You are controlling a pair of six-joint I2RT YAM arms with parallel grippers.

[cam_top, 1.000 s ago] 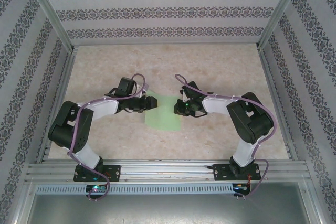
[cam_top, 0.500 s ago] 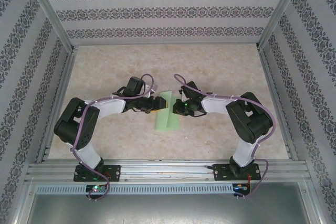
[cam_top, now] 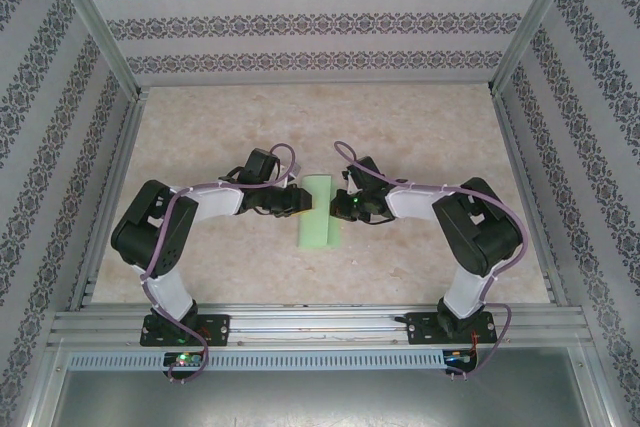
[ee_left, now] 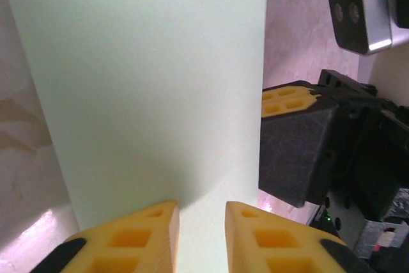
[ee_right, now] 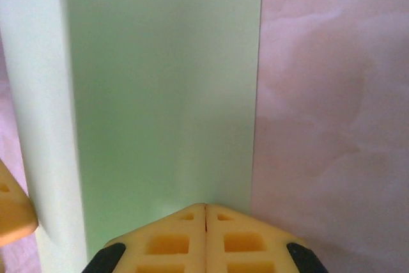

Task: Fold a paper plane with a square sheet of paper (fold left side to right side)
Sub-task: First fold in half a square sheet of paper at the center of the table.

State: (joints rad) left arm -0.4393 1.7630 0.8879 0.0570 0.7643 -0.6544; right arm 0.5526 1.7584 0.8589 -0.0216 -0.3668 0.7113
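Square sheet of paper (cam_top: 318, 212): folded narrow, flat at table (cam_top: 420, 127) centre.
My left pincer (ee_left: 201, 214): at its 9 o'clock, tips slightly parted over it.
My right pincer (ee_right: 205, 214): at 3 o'clock, tips pressed together.

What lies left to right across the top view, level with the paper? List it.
In order: left arm, left fingers, paper, right fingers, right arm.
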